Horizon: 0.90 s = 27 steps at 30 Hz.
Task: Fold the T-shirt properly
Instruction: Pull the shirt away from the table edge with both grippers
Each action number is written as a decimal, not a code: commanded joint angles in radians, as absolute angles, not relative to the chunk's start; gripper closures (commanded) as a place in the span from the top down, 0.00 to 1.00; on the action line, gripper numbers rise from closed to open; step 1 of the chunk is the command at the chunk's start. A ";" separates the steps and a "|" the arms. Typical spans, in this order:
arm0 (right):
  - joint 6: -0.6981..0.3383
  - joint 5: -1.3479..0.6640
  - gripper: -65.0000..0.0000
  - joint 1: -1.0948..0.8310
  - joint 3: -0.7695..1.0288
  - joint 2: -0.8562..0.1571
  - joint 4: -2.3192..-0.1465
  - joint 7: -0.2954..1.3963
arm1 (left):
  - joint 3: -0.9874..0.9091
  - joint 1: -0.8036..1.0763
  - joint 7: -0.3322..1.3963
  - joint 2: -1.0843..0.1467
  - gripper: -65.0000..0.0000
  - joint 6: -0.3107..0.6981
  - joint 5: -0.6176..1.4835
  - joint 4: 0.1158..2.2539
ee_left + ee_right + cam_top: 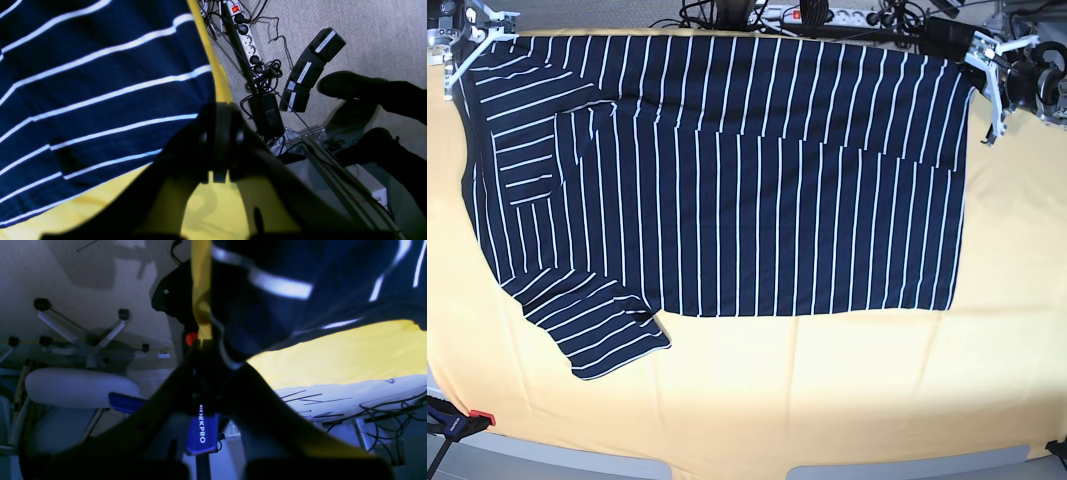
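While the T-shirt [727, 180] lies spread over the yellow-orange cloth [827, 390] that covers the counter, both hands are at its far edge. The shirt is dark navy with thin white stripes, and in the base view it has the upper part folded down, so that a second layer shows across the middle. One sleeve [602, 330] sticks out at the lower left of that view, flat on the cloth.

The left hand [987, 75] is at the far right corner of the shirt in the base view. In the left wrist view its fingers [218, 140] appear pressed together, just beside the shirt's edge and over the yellow cloth; whether some fabric is between them, I cannot tell. Beyond the counter edge, on the floor, a power strip [245, 40] with a red switch and several black cables are visible.

The right hand [462, 45] is at the far left corner of the shirt. In the right wrist view its fingers [200, 353] are dark and blurred, close to the shirt's fabric [300, 290] and a yellow fold, and I cannot tell if they pinch anything. A blue clamp [201, 433] with white letters is below them.
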State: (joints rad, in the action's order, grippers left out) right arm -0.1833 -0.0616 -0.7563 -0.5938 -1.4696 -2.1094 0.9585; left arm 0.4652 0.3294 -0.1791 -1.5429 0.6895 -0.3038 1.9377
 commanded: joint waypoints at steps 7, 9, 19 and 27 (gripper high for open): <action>-0.184 -0.104 0.48 -0.756 -0.588 -1.475 -2.130 1.042 | 0.458 0.324 -0.154 -1.553 0.56 0.698 -0.256 1.945; -0.178 -0.104 0.48 -0.756 -0.588 -1.476 -2.155 1.054 | 0.458 0.323 -0.081 -1.553 0.56 0.698 -0.199 1.953; -0.160 -0.090 0.48 -0.756 -0.588 -1.521 -2.317 1.130 | 0.458 0.216 0.347 -1.553 0.50 0.698 0.202 2.128; -0.127 -0.004 0.48 -0.756 -0.588 -1.545 -2.356 1.158 | 0.458 -0.008 0.365 -1.553 0.50 0.698 0.320 2.185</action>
State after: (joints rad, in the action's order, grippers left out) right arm -0.1333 -0.0174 -0.7597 -0.5930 -1.5505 -2.3470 1.1358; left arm 0.4664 0.0029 0.3676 -1.5452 0.6937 0.3149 2.1780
